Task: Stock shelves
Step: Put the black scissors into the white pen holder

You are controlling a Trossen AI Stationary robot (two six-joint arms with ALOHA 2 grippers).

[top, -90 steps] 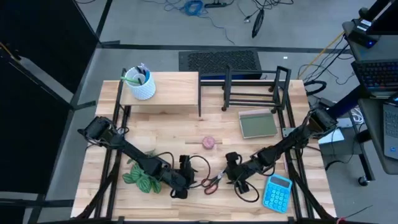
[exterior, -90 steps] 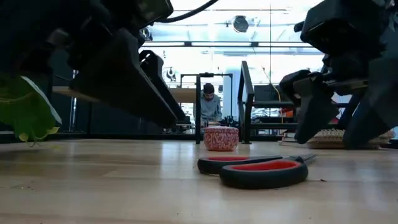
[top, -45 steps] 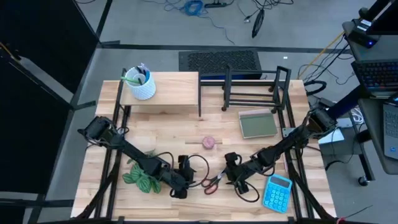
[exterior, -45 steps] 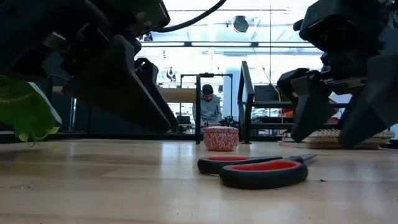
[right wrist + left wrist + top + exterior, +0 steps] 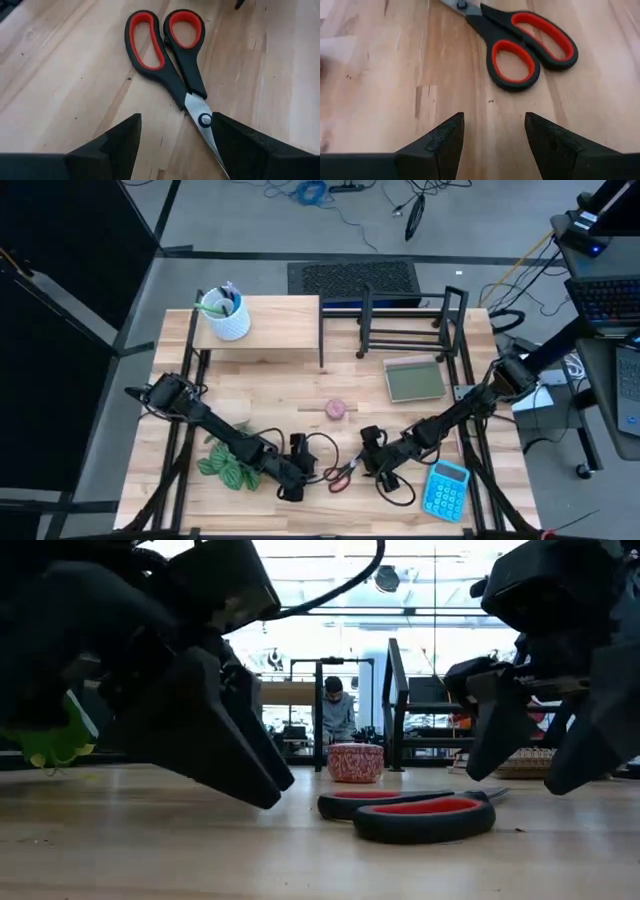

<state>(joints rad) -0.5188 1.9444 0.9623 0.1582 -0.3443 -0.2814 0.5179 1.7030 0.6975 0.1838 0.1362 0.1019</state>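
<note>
Black scissors with red-lined handles (image 5: 342, 473) lie flat on the wooden table, near its front. The handle loops (image 5: 525, 45) point toward my left gripper (image 5: 492, 135). That gripper stands open, low over the table, just left of them (image 5: 300, 470). My right gripper (image 5: 175, 135) is open too, just right of the scissors (image 5: 374, 462), over the blade end (image 5: 202, 119). Neither touches the scissors. At the far side stand the pale-wood shelf (image 5: 262, 330) and the black wire rack (image 5: 405, 320).
A white cup with pens (image 5: 226, 317) stands on the wooden shelf. On the table lie a grey pad (image 5: 414, 379), a small pink bowl (image 5: 336, 409), a blue calculator (image 5: 447, 488) and a green leafy plant (image 5: 225, 468). A person sits in the room beyond (image 5: 337, 710).
My left gripper has come down closer to the table and edged toward the scissors, still open. My right gripper has sunk slightly. The scissors have not moved.
</note>
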